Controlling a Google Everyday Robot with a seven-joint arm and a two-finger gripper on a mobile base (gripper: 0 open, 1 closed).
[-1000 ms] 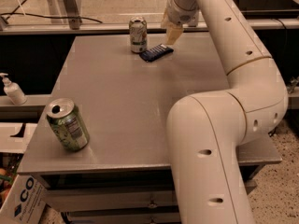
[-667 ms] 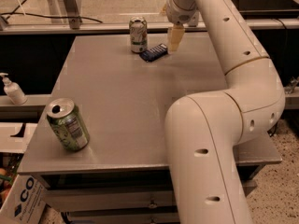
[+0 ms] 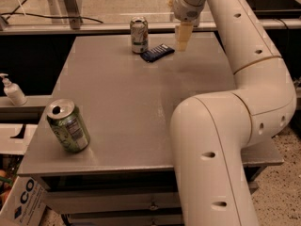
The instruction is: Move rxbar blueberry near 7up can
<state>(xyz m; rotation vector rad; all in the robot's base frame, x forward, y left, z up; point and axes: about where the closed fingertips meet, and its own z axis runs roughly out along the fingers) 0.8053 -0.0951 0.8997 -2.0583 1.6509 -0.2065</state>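
— What's the gripper doing?
— The gripper (image 3: 183,37): it hangs just right of the rxbar blueberry (image 3: 157,52), apart from it and carrying nothing. It's spread open.
— And the count?
— One bar, flat on the table (image 3: 122,107) just beside the upright 7up can (image 3: 139,35). Two cans in all — the green can (image 3: 68,126) stands upright at the front left.

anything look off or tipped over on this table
The green can at the near left corner sits upright, not tilted. The 7up can stands straight, rxbar blueberry flat beside it, gripper hanging close by.
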